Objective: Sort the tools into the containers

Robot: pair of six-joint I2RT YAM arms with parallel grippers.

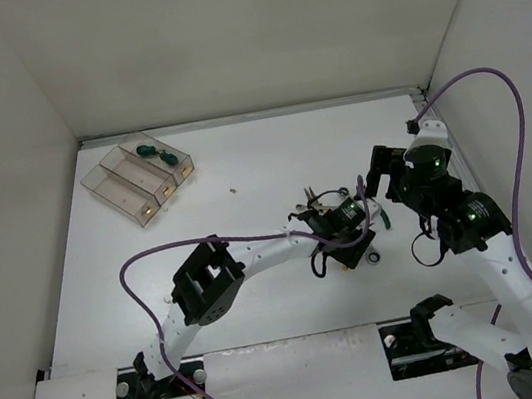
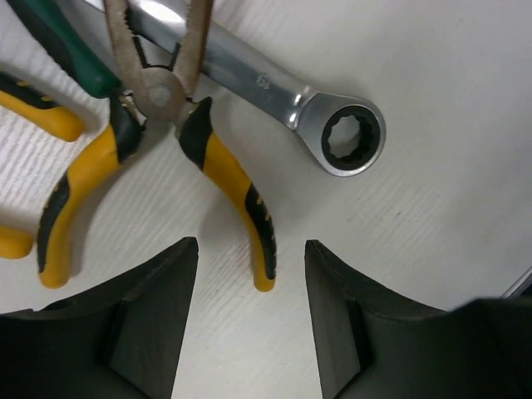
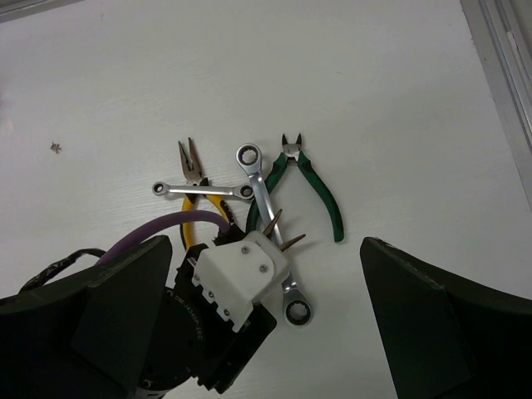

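A pile of tools lies mid-table. In the left wrist view, yellow-handled pliers lie just ahead of my open, empty left gripper, with one handle tip between the fingers. A silver ratchet wrench lies past the pliers. From above, the left gripper hovers over the pile. My right gripper is wide open and empty above it, to the right of the pile in the top view. It sees green-handled cutters, a small wrench and more yellow pliers. The three clear bins stand far left; one holds green-handled tools.
White walls enclose the table on the left, back and right. A small dark speck lies on the table between the bins and the pile. The left arm's purple cable loops over the table on the near left.
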